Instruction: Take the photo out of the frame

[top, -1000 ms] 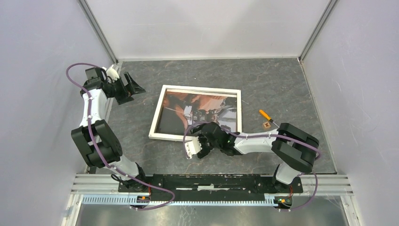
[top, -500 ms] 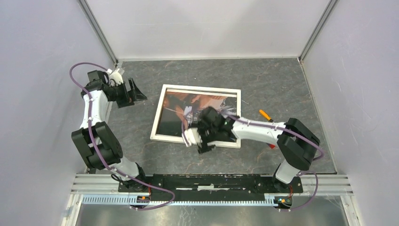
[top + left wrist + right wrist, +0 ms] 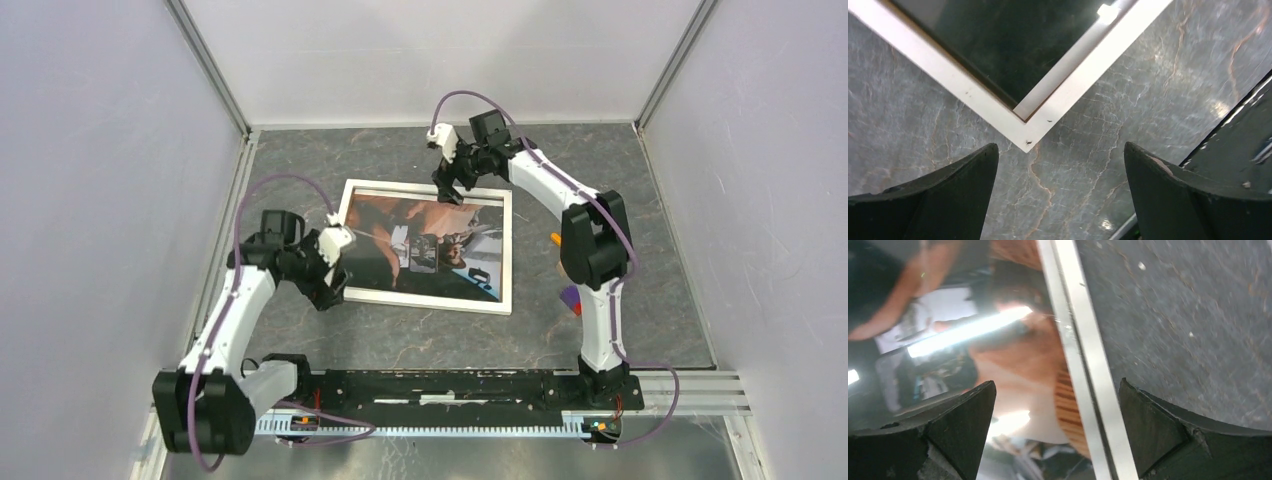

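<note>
A: Where is the frame [image 3: 420, 300]?

B: Flat on the grey marbled table [image 3: 620, 180], about mid-way between left and right, front side up. The photo [image 3: 400, 225] shows inside its white border.

A: And the left gripper [image 3: 335, 280]?

B: It hangs over the frame's near-left corner. From the left wrist view, the 2 fingers [image 3: 948, 195] are spread wide, and the white corner [image 3: 1028, 142] points into the gap between them. They pinch nothing.

A: Is it touching the corner?

B: No; the fingertips stand apart from it on either side.

A: The right gripper [image 3: 455, 190]?

B: Reached out to the frame's far edge, towards its right end. Its 2 fingers [image 3: 1158, 430] are also spread wide. In the right wrist view, 1 finger is over the glossy photo and the other over bare table, with the white border [image 3: 1083, 365] running between them. Nothing is gripped.

A: Anything else on the table?

B: 1 small orange item [image 3: 555, 238] and 1 purple-and-red item just right of the frame, partly hidden by the right arm.
</note>
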Motion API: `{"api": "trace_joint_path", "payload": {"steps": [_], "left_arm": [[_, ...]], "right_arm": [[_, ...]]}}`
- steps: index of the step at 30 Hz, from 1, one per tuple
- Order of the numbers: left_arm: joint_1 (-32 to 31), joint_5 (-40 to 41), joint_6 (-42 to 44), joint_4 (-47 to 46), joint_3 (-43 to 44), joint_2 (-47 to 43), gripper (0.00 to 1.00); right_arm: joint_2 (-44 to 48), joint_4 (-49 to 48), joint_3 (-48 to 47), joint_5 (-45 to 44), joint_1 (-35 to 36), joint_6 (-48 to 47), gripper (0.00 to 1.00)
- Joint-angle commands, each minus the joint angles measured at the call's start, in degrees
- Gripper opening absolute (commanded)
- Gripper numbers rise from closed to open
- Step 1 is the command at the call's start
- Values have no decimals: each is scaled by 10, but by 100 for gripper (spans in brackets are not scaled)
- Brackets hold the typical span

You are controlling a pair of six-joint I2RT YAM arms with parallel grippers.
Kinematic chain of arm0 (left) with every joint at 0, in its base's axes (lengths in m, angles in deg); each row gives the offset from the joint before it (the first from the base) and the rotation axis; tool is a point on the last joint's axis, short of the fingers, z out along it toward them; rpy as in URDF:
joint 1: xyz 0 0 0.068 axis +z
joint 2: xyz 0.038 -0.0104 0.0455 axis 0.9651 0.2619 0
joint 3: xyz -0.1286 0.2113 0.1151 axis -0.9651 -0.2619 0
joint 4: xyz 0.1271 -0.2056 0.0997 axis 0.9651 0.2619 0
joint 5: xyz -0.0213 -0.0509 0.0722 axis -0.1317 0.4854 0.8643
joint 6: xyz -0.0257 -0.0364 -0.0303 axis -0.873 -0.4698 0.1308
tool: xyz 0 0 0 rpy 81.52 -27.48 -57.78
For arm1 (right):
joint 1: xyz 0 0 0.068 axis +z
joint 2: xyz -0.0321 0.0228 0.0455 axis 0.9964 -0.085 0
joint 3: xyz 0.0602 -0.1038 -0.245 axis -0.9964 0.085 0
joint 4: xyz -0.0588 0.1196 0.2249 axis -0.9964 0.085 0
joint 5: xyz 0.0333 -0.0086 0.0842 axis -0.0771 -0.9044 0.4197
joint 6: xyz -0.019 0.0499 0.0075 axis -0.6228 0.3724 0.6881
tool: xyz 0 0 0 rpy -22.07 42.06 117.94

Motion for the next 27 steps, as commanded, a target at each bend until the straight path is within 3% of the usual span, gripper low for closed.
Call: {"api": "trace_joint_path", "payload": {"steps": [1, 9, 13, 21, 27], "left_arm": [[-54, 57, 97, -83, -54, -63, 100], [-169, 149, 94, -200, -133, -82, 100], [-206, 192, 102, -239, -145, -46, 100], [-225, 256, 110, -306, -157, 9, 100], [-219, 321, 103, -362, -154, 80, 100]], "right_arm": [[-59, 13, -78, 20, -33, 87, 98], [-104, -39, -83, 29, -69, 128, 98], [-127, -43, -86, 31, -70, 129, 98], [-150, -3, -80, 32, -73, 85, 98], [-110, 33, -2, 48, -78, 50, 97]]}}
